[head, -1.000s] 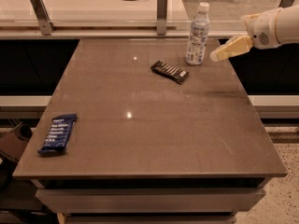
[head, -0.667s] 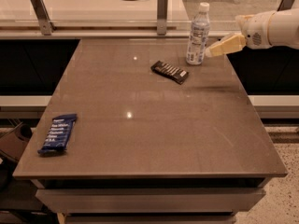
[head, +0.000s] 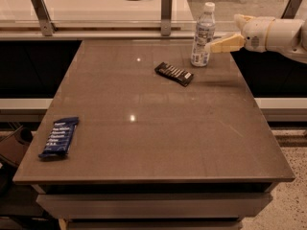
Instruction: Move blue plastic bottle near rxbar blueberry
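The blue plastic bottle [head: 203, 35] stands upright near the table's far right edge, clear with a white cap and a white-and-blue label. The rxbar blueberry [head: 60, 137], a dark blue wrapped bar with white text, lies flat near the front left corner. My gripper [head: 216, 43] reaches in from the right on a white arm [head: 273, 34]. Its cream finger [head: 226, 43] points left and its tip is right beside the bottle's right side, at mid height.
A black wrapped bar [head: 174, 74] lies just left and in front of the bottle. The brown table [head: 158, 128] has a glass rail with metal posts [head: 166, 8] along its far edge. A dark gap and floor lie to the right.
My gripper has moved left toward the bottle, from well to its right to just beside it. The bottle and both bars have not moved.
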### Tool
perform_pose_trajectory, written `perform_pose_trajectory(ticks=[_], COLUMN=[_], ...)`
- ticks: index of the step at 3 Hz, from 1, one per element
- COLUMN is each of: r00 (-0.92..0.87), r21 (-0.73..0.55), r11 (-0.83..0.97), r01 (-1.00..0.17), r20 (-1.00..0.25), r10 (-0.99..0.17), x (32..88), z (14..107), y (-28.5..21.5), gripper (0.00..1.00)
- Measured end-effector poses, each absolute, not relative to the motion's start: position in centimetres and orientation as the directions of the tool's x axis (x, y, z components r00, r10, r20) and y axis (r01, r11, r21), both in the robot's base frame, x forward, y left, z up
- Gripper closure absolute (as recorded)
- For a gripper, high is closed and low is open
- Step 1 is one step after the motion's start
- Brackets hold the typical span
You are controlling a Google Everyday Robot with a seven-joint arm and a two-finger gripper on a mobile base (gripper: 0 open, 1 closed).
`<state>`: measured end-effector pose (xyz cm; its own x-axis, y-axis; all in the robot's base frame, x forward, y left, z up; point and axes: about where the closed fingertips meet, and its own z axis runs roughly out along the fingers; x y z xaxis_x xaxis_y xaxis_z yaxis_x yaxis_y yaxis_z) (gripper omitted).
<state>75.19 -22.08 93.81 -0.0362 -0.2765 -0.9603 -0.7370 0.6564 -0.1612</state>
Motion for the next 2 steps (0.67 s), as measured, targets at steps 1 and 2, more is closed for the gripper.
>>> perform_pose_trajectory(ticks=[1, 2], r00=[-0.025, -0.026], r21=[-0.151, -0.145], r11=[0.645, 0.629], r01=[-0.749, -0.763], r20=[-0.967, -0.967], r10=[-0.255, -0.255], x=[76.8, 78.0], z=[93.6, 93.5], y=[-21.2, -20.2], gripper=[0.0, 0.0])
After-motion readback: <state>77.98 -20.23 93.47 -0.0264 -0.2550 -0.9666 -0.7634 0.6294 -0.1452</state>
